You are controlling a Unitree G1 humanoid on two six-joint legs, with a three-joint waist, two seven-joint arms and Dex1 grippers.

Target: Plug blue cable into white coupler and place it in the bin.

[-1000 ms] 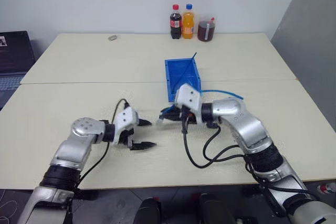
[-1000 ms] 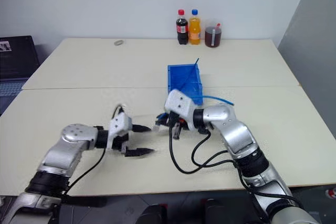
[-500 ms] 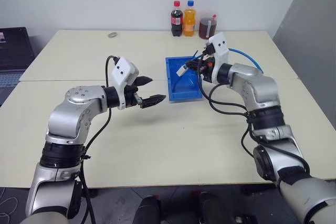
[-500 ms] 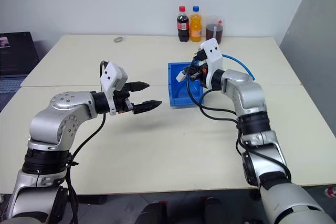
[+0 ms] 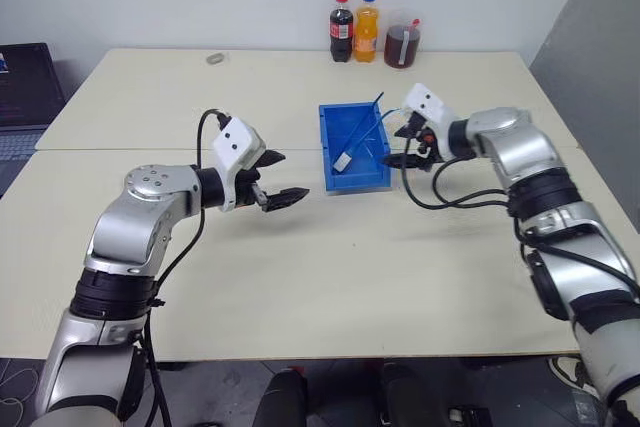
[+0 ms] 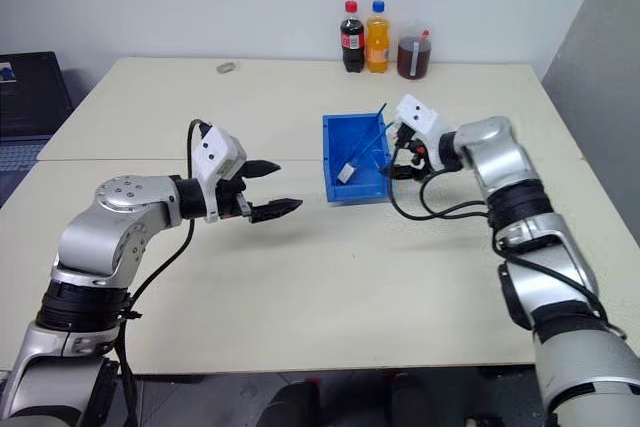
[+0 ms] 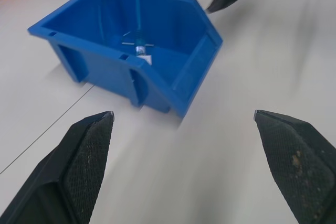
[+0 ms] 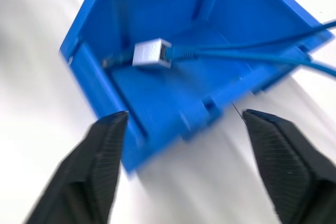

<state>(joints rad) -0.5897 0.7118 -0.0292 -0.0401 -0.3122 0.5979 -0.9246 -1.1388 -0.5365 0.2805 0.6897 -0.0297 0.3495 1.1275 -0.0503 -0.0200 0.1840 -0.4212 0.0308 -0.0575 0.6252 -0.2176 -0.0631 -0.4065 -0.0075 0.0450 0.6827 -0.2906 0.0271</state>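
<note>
The blue bin (image 5: 372,173) stands mid-table with its low front toward me. Inside it lies the white coupler (image 8: 150,54) with the blue cable (image 8: 237,51) plugged into it. The cable runs up and out over the bin's rim (image 5: 372,115). My right gripper (image 5: 400,145) hovers just right of the bin, open and empty, its fingertips (image 8: 111,129) spread beside the bin's wall. My left gripper (image 5: 289,176) hangs open and empty above the table, a short way left of the bin (image 7: 181,87), pointing at it.
Two drink bottles (image 5: 341,27) and a cup of dark drink (image 5: 402,47) stand at the table's far edge. A small grey object (image 5: 214,59) lies far left at the back. A laptop (image 5: 20,87) sits off the left side. Black arm cables (image 5: 455,197) loop right of the bin.
My right gripper carried the coupler and cable from in front of the bin up over it, opened, and now stands to its right. The coupler lies in the bin. My left arm rose.
</note>
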